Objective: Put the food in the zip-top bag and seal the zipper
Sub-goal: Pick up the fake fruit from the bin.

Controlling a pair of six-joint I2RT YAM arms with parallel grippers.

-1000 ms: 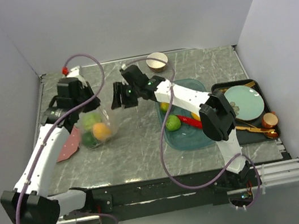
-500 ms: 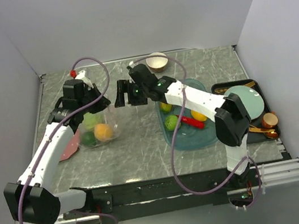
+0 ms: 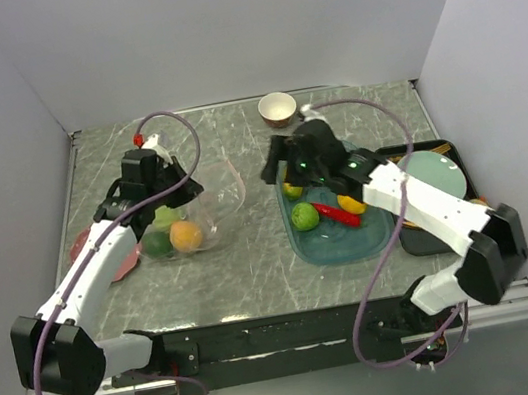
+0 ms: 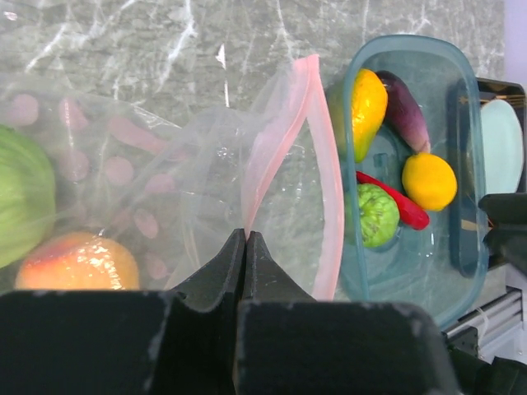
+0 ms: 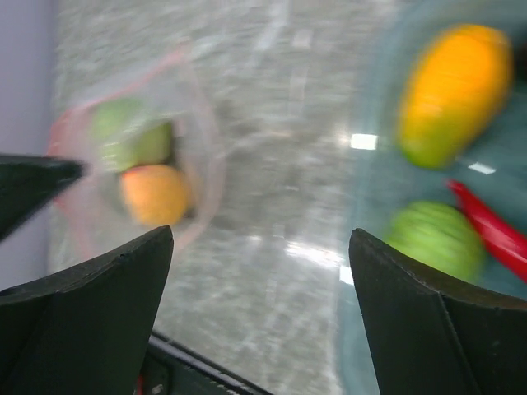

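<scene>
Pinching the zipper (image 4: 262,169) between pressed-together jaws, your left gripper (image 4: 245,240) holds the bag (image 4: 156,156), whose mouth is looped open on the tray (image 4: 473,123) side.
Bag contents, 3: cabbage (image 4: 20,193), orange (image 4: 78,262), lime (image 3: 157,244).
Your right gripper (image 5: 259,239) has its fingers spread wide with nothing between them, and hangs by the tray's far left corner.
Tray contents, 5: yellow-orange fruit (image 4: 366,103), eggplant (image 4: 408,103), lemon (image 4: 430,181), green fruit (image 4: 377,216), chili (image 4: 394,197).
A strip of table (image 3: 254,260) runs between bag and tray, which are near each other but not touching.
Bowl (image 3: 276,107), 1, at the far edge.
Plate (image 3: 437,169), 1, near the right edge, partly under your right arm.
The right wrist view is blurred. From above the eggplant is hidden beneath the right arm, and the lime falls outside the left wrist view.
</scene>
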